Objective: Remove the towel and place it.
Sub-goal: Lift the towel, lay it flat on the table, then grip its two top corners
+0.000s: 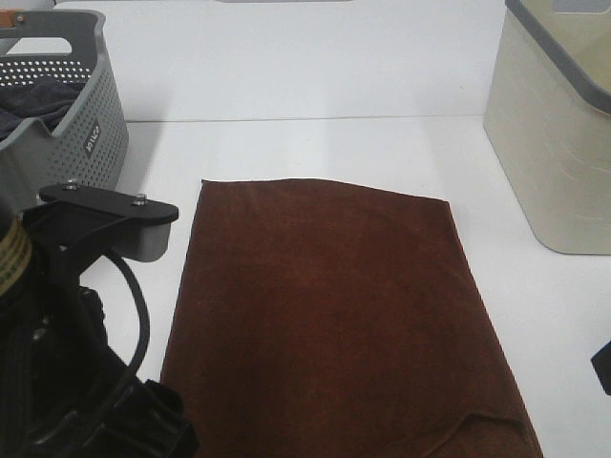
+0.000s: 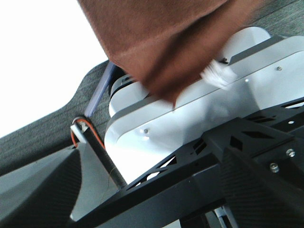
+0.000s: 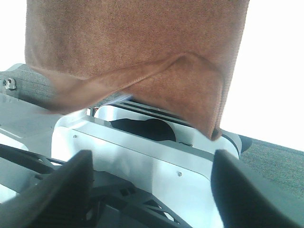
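The dark brown towel point(image 1: 325, 305) lies flat on the white table point(image 1: 286, 153), its near end reaching the table's front edge. In the left wrist view a corner of the towel point(image 2: 161, 47) hangs down with a small white label point(image 2: 216, 73) beside it. My left gripper point(image 2: 152, 194) is open, and its dark fingers point(image 2: 38, 190) stand apart from the cloth. In the right wrist view the towel's hemmed edge point(image 3: 137, 47) droops in a fold above my open right gripper point(image 3: 152, 190). Nothing sits between either pair of fingers.
A grey perforated basket point(image 1: 91, 143) holding a dark grey cloth point(image 1: 33, 100) stands at the back left. A beige bin point(image 1: 558, 134) stands at the back right. My left arm point(image 1: 76, 363) fills the lower left corner. White robot base plates point(image 3: 142, 156) lie below the table edge.
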`<state>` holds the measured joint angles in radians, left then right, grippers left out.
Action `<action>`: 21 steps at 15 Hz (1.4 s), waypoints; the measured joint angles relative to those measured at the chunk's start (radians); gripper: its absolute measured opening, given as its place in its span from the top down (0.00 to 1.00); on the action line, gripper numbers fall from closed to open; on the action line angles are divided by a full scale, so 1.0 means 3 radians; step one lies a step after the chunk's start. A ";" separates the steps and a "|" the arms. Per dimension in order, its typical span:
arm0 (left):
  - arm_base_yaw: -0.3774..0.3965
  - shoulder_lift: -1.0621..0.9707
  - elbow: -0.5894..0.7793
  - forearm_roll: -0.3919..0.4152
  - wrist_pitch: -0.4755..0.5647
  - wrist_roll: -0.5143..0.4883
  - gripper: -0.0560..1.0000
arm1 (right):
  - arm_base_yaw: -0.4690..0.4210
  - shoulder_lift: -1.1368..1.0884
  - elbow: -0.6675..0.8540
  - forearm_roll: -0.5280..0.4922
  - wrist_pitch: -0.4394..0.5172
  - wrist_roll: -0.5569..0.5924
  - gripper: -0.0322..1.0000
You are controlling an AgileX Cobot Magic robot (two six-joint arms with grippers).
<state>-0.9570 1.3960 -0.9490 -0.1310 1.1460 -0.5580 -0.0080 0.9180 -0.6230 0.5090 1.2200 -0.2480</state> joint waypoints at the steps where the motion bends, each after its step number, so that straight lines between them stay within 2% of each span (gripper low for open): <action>1: 0.0000 0.0000 0.0000 0.0007 -0.0023 0.0023 0.20 | 0.0000 0.0000 0.0000 0.0000 0.0000 0.0017 0.31; 3: 0.0000 0.0000 0.0000 0.0170 -0.0053 0.0020 0.20 | 0.0000 0.0000 0.0000 0.0000 0.0000 0.0040 0.30; 5: 0.0000 0.0000 -0.0050 0.0577 -0.0157 -0.0133 0.21 | 0.0000 -0.0007 -0.0060 0.0013 -0.0127 0.0043 0.30; 8: 0.0030 0.0000 -0.0427 0.1307 -0.0377 -0.0423 0.27 | 0.0000 0.0047 -0.0357 0.0047 -0.0480 0.0043 0.33; 10: 0.0277 0.0030 -0.0717 0.1530 -0.0613 -0.0487 0.27 | 0.0000 0.0273 -0.0567 0.0053 -0.0613 -0.0020 0.40; 13: 0.0787 0.0263 -0.1010 0.1550 -0.0913 -0.0253 0.28 | 0.0000 0.0777 -0.0850 0.0137 -0.0673 -0.0220 0.50; 16: 0.1193 0.0680 -0.1147 0.1333 -0.1210 0.0070 0.28 | 0.0000 0.1313 -0.1203 0.0227 -0.0757 -0.0437 0.52; 19: 0.1443 0.1223 -0.1393 0.1197 -0.1370 0.0267 0.28 | 0.0020 0.1807 -0.1550 0.0287 -0.0817 -0.0570 0.53; 21: 0.1543 0.1610 -0.1680 0.1160 -0.1397 0.0377 0.28 | 0.0270 0.2183 -0.1847 0.0183 -0.0880 -0.0653 0.53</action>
<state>-0.4940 1.8790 -1.4530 0.2170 0.7270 -0.4450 0.0730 1.5730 -1.1770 0.5640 0.9560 -0.4440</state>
